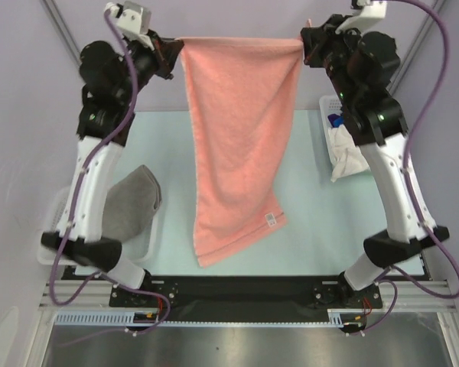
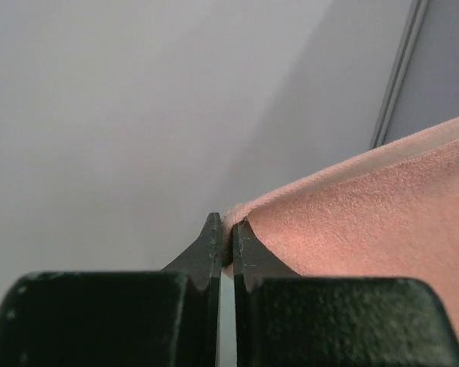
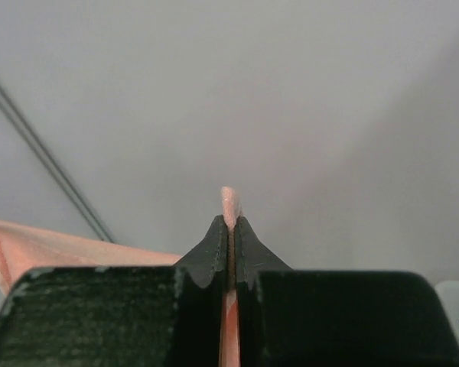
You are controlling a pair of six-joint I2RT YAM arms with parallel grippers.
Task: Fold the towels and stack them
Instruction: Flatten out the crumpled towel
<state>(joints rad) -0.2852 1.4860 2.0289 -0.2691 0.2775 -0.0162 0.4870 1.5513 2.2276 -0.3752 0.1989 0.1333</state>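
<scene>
One salmon-pink towel [image 1: 237,145], tagged at a lower corner, hung lengthwise over the table [image 1: 314,222]. Its top edge was taut, with the left gripper [image 2: 226,229] and right gripper [image 3: 229,222] each clamped on an upper corner. One grey towel [image 1: 134,202] and one white towel [image 1: 346,157] lay aside.

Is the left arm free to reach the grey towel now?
Probably not: the left gripper is shut on a corner of the pink towel, held up, away from the grey towel.

Left basket [image 1: 52,225] and right basket [image 1: 327,107] flank the pale table [image 1: 314,222]
</scene>
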